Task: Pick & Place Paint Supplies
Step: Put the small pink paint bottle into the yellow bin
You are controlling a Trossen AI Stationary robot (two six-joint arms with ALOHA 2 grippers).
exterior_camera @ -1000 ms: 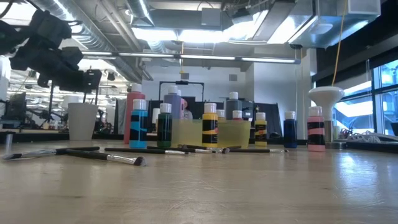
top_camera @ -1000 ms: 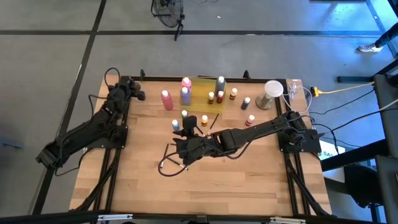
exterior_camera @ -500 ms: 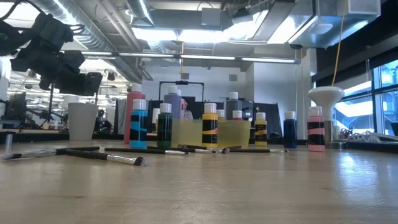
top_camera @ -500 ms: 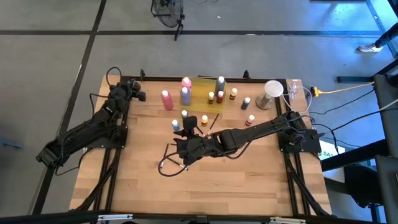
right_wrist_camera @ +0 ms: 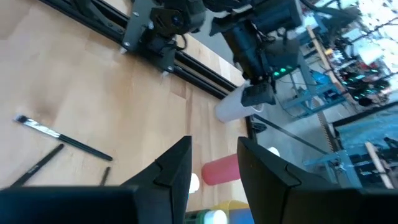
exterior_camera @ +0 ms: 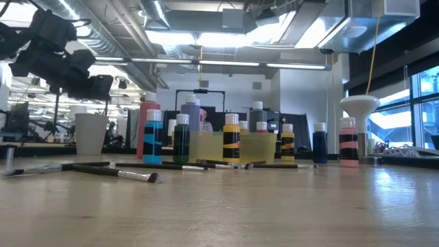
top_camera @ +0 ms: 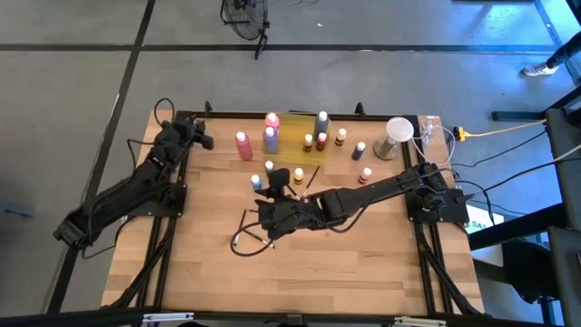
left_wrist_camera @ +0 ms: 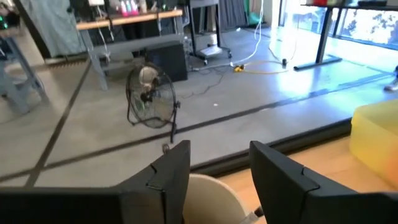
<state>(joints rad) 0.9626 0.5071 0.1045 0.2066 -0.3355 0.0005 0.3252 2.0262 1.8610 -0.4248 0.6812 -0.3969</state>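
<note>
From above we see the right gripper [top_camera: 263, 216] reaching across the wooden table [top_camera: 381, 263] to its middle, raised over the brushes [top_camera: 243, 224] lying there. In the right wrist view its two fingers [right_wrist_camera: 174, 163] stand spread with nothing between them; beyond them lie a white-tipped brush [right_wrist_camera: 62, 140] on the bare wood, the pink squeeze bottle [right_wrist_camera: 219, 170] and a pale cup [right_wrist_camera: 231, 107].

The left gripper [top_camera: 201, 138] hangs at the far left corner of the table. In the left wrist view its fingers [left_wrist_camera: 171, 171] are parted, and the rim of the pale cup [left_wrist_camera: 208, 190] shows just beyond them; we cannot tell whether they touch it.

The paint supplies stand toward the far edge. The pink squeeze bottle [top_camera: 242, 145] stands just left of the translucent yellow tray [top_camera: 295, 127], and the purple squeeze bottle in its left end. The grey squeeze bottle [top_camera: 322, 123] and three small white-capped bottles [top_camera: 321, 141] stand at the tray. Three further small bottles [top_camera: 269, 169] are grouped in front of it, beside the right gripper. Two more small bottles [top_camera: 360, 151] stand near the white funnel-shaped cup [top_camera: 398, 132] at the right.

In the low view the brushes [exterior_camera: 113, 171] lie flat before the bottle row [exterior_camera: 232, 144].
</note>
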